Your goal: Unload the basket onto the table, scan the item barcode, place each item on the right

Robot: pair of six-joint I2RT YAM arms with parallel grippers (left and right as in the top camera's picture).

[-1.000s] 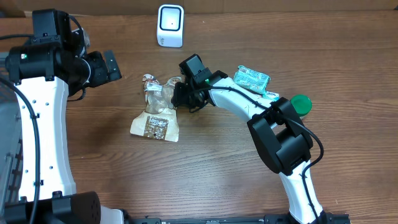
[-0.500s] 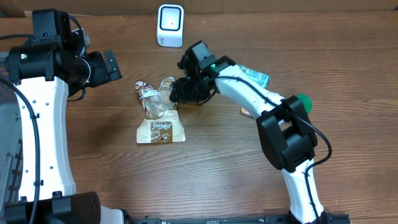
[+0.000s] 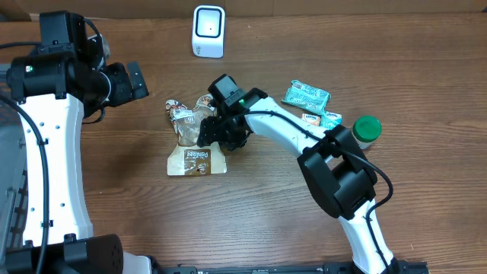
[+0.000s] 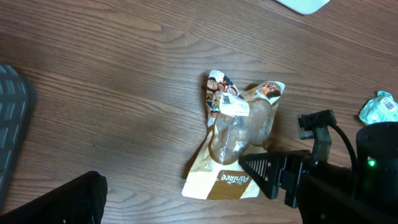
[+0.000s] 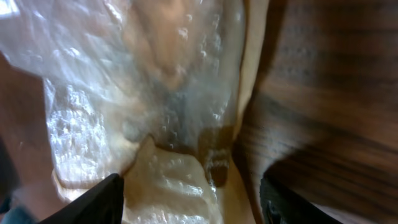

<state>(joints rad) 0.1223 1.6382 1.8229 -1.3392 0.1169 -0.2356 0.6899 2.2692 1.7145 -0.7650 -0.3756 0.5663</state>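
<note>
The right fingers (image 5: pixel 112 200) stand apart over the crumpled snack bag (image 3: pixel 196 158) on the worktop (image 3: pixel 251 221) and grip nothing. The left fingers (image 3: pixel 137 79) are wide open, empty.

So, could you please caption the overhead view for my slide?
Right fingers over the snack bag, with the white scanner beyond.

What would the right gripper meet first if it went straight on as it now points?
Probably the snack bag, lying just ahead of the right gripper; depth is unclear.
</note>
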